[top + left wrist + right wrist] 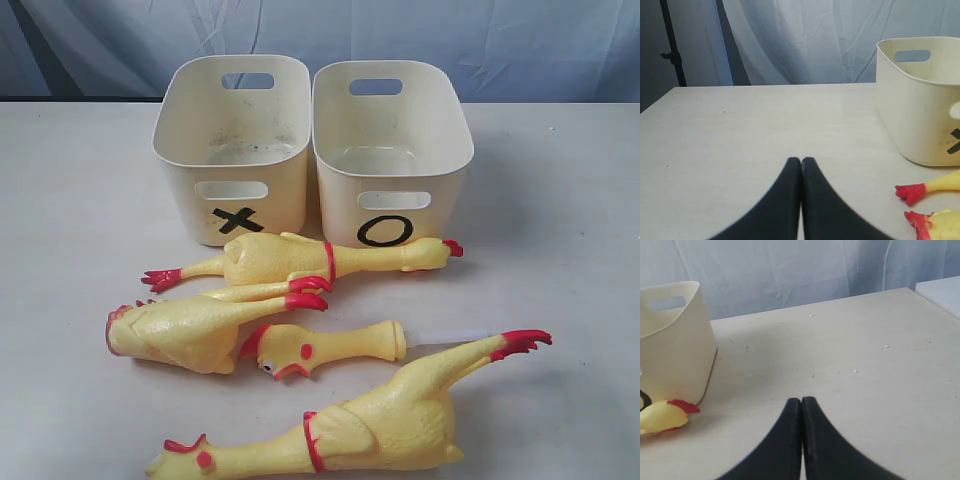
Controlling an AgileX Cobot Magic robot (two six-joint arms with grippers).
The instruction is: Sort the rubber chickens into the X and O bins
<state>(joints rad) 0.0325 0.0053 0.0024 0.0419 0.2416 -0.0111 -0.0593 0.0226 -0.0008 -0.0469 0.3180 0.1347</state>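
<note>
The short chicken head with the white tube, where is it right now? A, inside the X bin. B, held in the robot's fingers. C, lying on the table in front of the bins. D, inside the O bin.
C: the short chicken head lies on the table among the long chickens, in front of the X bin and O bin, both empty.

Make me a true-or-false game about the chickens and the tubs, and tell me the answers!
The cream-white plastic bin marked X holds a chicken. False: it is empty; all four yellow rubber chickens lie on the table.
The X bin stands left of the matching bin marked O in the exterior view. True.
The left gripper grips a chicken. False: it is shut on nothing.
The short head-and-neck chicken has a white tube. True.
</note>
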